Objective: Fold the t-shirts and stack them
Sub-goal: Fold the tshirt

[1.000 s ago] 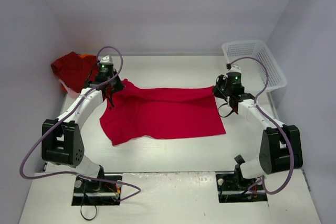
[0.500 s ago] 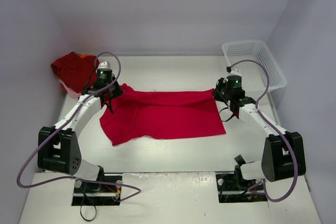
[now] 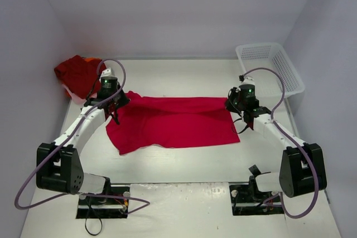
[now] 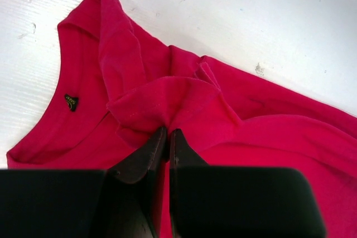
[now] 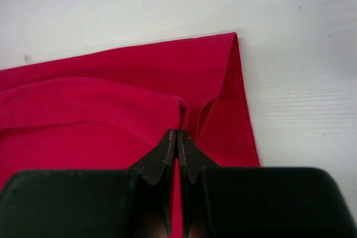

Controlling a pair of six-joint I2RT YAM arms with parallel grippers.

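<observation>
A red t-shirt (image 3: 173, 122) lies spread across the middle of the table, its far part folded toward me. My left gripper (image 3: 115, 104) is shut on the shirt's far left corner, beside the collar (image 4: 83, 82); the pinched cloth (image 4: 167, 104) bunches above the fingertips. My right gripper (image 3: 233, 106) is shut on the shirt's far right corner, with the hem edge (image 5: 237, 82) just beyond it. A darker red shirt bundle (image 3: 78, 72) sits at the far left of the table.
A white mesh basket (image 3: 270, 66) stands at the far right corner. White walls close in the table on three sides. The arm bases are at the near edge.
Both grippers have drawn the shirt's far edge toward me, folding it over. The left gripper moved nearer and slightly left; the right one moved slightly nearer.
</observation>
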